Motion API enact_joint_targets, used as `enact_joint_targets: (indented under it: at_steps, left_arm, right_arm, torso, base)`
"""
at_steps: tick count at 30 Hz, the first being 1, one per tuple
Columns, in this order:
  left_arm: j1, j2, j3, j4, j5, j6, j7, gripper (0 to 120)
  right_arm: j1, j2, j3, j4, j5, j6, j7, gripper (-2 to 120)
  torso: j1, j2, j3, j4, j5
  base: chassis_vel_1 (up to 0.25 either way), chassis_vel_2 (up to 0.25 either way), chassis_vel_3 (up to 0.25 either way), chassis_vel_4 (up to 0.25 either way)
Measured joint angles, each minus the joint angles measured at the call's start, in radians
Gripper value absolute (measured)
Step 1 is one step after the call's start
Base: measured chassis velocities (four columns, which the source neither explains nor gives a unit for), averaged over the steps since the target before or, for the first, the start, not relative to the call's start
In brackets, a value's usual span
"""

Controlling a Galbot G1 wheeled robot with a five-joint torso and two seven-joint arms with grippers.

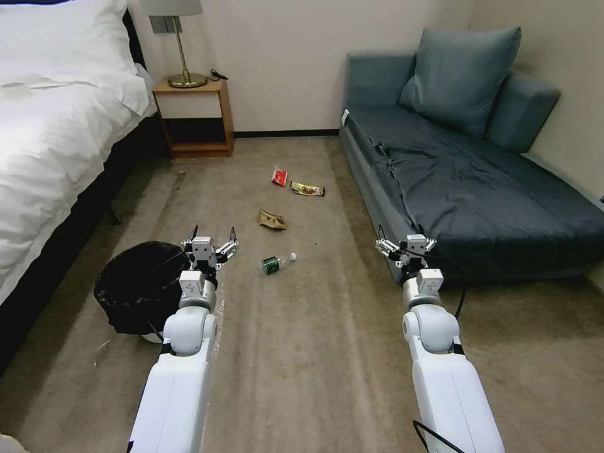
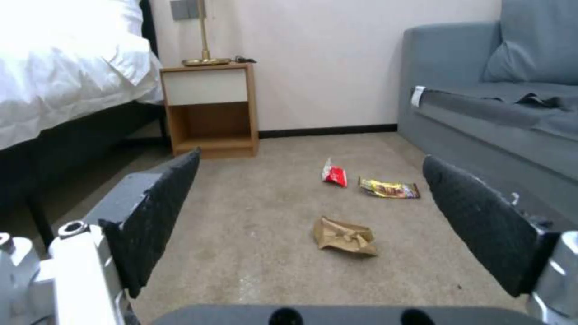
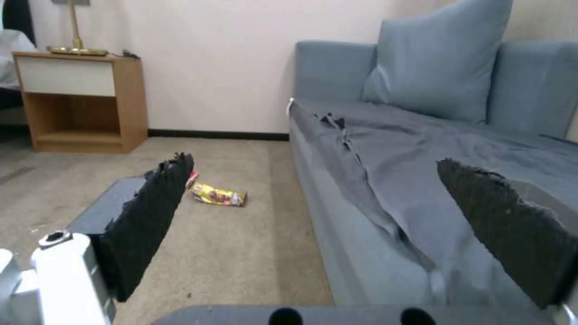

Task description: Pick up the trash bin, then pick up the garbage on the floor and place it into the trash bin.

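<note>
The trash bin (image 1: 133,286), white with a crinkly black bag, stands on the carpet beside the bed. My left gripper (image 1: 212,236) hovers open just right of its rim, holding nothing. Garbage lies on the floor ahead: a clear bottle with a green label (image 1: 275,263), crumpled brown paper (image 1: 271,219) (image 2: 344,236), a red-and-white wrapper (image 1: 279,175) (image 2: 334,174) and a gold-brown snack wrapper (image 1: 307,189) (image 2: 388,188) (image 3: 218,196). My right gripper (image 1: 406,245) is open and empty at the sofa's front edge.
A white bed (image 1: 56,126) runs along the left. A wooden nightstand (image 1: 195,116) with a brass lamp stands at the back wall. The grey-blue sofa (image 1: 465,170) fills the right. Open carpet lies between them.
</note>
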State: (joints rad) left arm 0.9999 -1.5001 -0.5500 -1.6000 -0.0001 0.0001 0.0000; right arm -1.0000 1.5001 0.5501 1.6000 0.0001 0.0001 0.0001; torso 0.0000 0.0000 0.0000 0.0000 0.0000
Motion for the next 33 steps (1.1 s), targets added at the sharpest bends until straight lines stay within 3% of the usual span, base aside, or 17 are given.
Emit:
enact_joint_targets:
  at_steps: [24, 29, 33]
  left_arm:
    - [0.001, 0.002, -0.001, -0.002, -0.002, 0.001, 0.0, 99]
    - [0.03, 0.037, -0.018, -0.073, -0.037, 0.057, -0.008, 100]
    - [0.079, 0.099, -0.048, -0.195, -0.097, 0.157, -0.025, 100]
  right_arm:
    - [-0.027, -0.003, 0.017, 0.044, 0.013, -0.015, 0.0, 100]
    - [-0.099, -0.012, 0.068, 0.167, 0.051, -0.062, 0.0, 100]
    - [-0.167, -0.021, 0.114, 0.283, 0.085, -0.107, 0.001, 100]
  torso:
    - [0.0, 0.0, 0.0, 0.0002, 0.0001]
    - [0.0, 0.0, 0.0, -0.0006, 0.0]
    - [0.0, 0.0, 0.0, 0.0, 0.0]
  base:
    - [0.0, 0.0, 0.0, 0.0]
    - [0.0, 0.0, 0.0, 0.0]
    - [0.0, 0.0, 0.0, 0.0]
